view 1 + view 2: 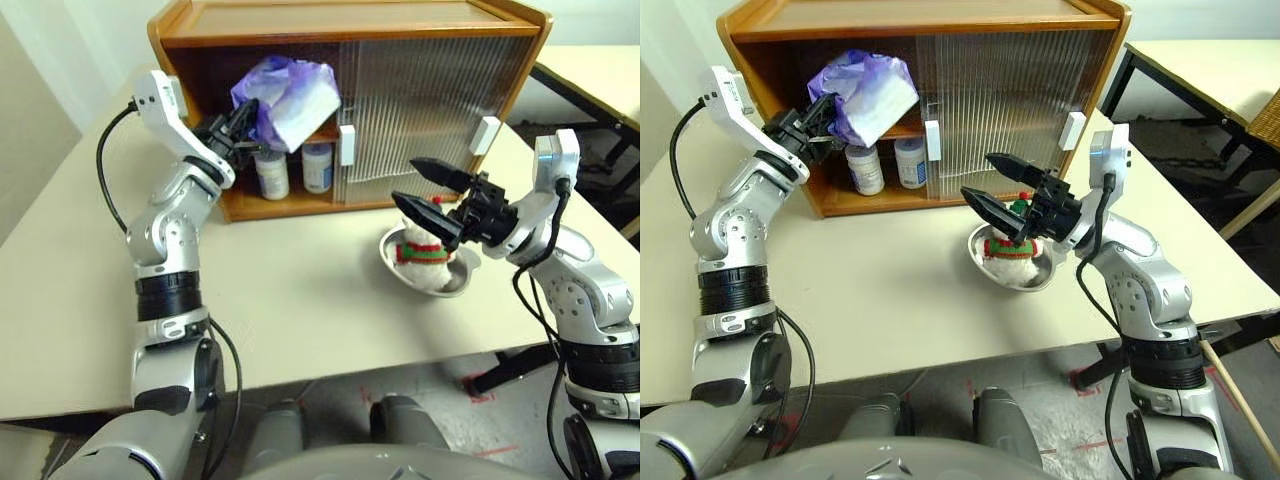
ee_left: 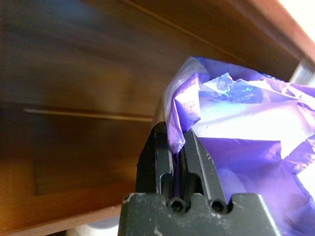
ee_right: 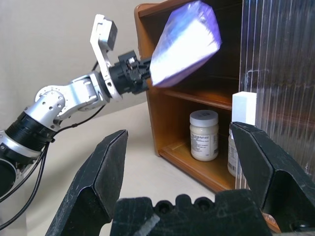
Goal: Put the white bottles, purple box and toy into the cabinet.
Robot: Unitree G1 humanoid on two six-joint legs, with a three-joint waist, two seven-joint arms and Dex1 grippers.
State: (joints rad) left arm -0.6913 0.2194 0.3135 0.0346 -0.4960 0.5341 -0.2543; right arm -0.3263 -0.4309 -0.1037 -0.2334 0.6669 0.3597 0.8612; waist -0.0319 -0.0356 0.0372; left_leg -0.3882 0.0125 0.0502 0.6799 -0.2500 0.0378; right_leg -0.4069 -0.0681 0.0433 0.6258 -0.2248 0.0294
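Observation:
My left gripper [image 1: 243, 125] is shut on the crinkled plastic top of the purple box [image 1: 290, 95] and holds it up, tilted, in front of the open left half of the cabinet [image 1: 350, 20], level with the inner shelf. The left wrist view shows the black fingers [image 2: 162, 152] pinching purple film [image 2: 246, 123]. Two white bottles [image 1: 271, 172] [image 1: 317, 166] stand side by side on the cabinet's bottom board. The toy [image 1: 422, 245], white with a red-green scarf, sits in a steel bowl [image 1: 455, 285]. Just above the toy my right gripper [image 1: 404, 180] hangs open and holds nothing.
The ribbed sliding doors [image 1: 420, 100] with white handles [image 1: 346, 145] cover the cabinet's right half. The beige table [image 1: 300, 300] has free room in front of the cabinet. A second table [image 1: 600, 70] stands at the back right.

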